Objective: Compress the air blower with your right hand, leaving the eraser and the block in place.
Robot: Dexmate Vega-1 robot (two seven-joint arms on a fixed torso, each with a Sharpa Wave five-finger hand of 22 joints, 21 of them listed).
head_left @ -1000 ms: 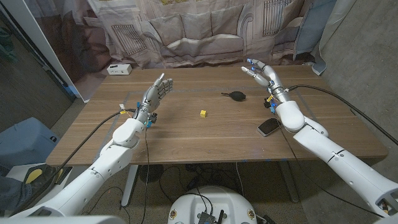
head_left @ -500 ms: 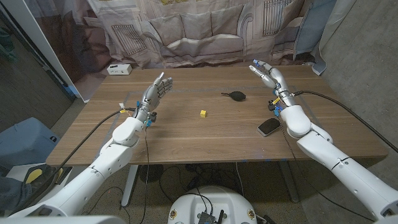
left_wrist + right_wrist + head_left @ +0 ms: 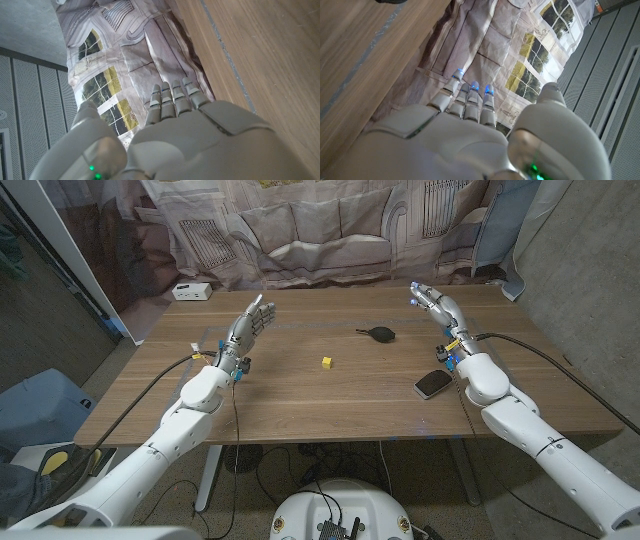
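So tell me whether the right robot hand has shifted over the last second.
Yes. The right robot hand has drawn away from the air blower, toward the table's right edge, fingers apart, holding nothing.

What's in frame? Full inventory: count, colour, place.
blower: 1, black, table centre-right, toward the far side
block: 1, yellow, table centre
eraser: 1, dark with a pale end, right side, beside the right arm
white box: 1, far left corner
table: 1, brown wood
backdrop: 1, printed cloth, behind the table
left hand: 1, grey, raised over the left side, open, holding nothing
right hand: 1, grey, raised right of the blower, open, holding nothing
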